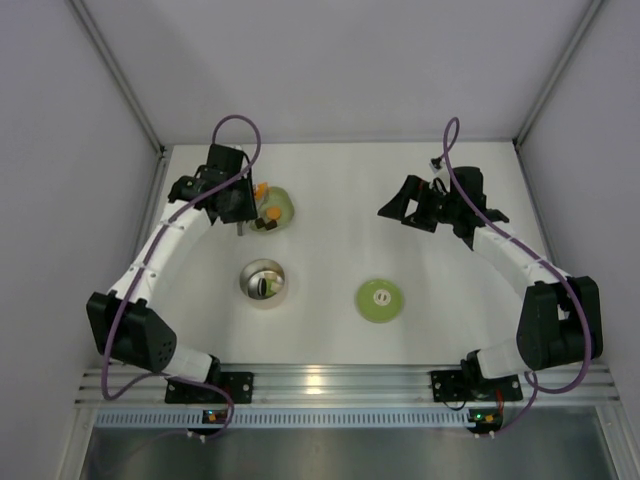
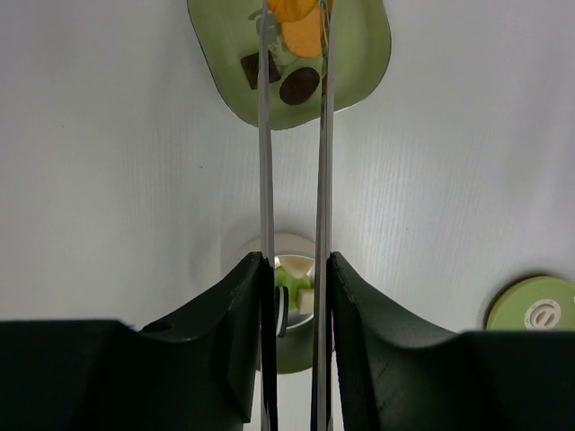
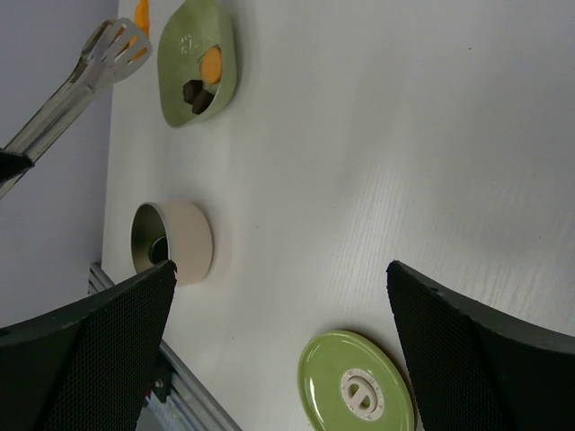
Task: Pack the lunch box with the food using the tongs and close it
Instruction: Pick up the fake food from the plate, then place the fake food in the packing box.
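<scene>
The left pincer [image 2: 295, 265] is clamped on the tongs [image 2: 265, 162], its two black fingers [image 2: 243, 341] pressing the thin metal arms from outside so that they run nearly side by side. The tongs reach out over the pale green dish [image 2: 359, 63] at the far left of the tabletop [image 1: 340, 230]. In the dish lie one orange piece [image 2: 304, 34] and two dark brown pieces [image 2: 299, 85]. In the right wrist view an orange bit shows right at the slotted head of the tongs, above the dish's far edge; whether the head grips it cannot be told.

The lunch box [image 3: 189, 242] stands upright and uncovered on the tabletop, nearer the arm bases than the dish and well apart from it. In the left wrist view it lies directly below the pincer, and yellow-green pieces [image 2: 292, 280] with something dark beside them are visible inside.

Its green lid [image 1: 380, 300], with the white centre facing up, lies flat on the tabletop to the right of the lunch box, apart from it.

The right pincer [image 3: 280, 269] hangs above the far right of the tabletop with its jaws spread wide and nothing between them; the lid and the lunch box show below it in its own view.
</scene>
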`<state>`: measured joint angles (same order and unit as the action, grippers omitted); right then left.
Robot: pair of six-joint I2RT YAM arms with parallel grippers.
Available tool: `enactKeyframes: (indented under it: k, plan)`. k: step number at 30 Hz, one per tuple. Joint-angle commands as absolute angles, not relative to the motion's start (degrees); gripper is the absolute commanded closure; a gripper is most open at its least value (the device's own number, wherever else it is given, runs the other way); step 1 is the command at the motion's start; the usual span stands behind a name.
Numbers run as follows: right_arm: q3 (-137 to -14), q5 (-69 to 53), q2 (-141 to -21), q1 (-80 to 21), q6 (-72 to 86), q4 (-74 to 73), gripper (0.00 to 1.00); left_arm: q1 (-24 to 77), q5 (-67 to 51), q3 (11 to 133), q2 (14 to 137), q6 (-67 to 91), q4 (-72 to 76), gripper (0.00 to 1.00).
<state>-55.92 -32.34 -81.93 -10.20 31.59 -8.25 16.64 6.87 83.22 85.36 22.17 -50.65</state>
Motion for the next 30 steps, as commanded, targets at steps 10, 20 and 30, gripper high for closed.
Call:
enactKeyframes:
  k: [10, 20, 30]
  plan:
    - [-57.5, -30.4, -82.2, -9.4, 30.8, -6.3, 0.01, 16.6, -0.5, 71.9, 63.1, 22.9, -58.8, 0.78]
    - [-56.2, -28.4, -81.2, -9.4, 30.8, -7.0, 0.00, 17.6, -7.2, 66.1, 50.2, 24.3, -68.8, 0.78]
    - [-55.8, -27.2, -80.3, -9.6, 30.7, -8.1, 0.00, 17.8, -10.5, 57.7, 43.0, 26.9, -70.2, 0.79]
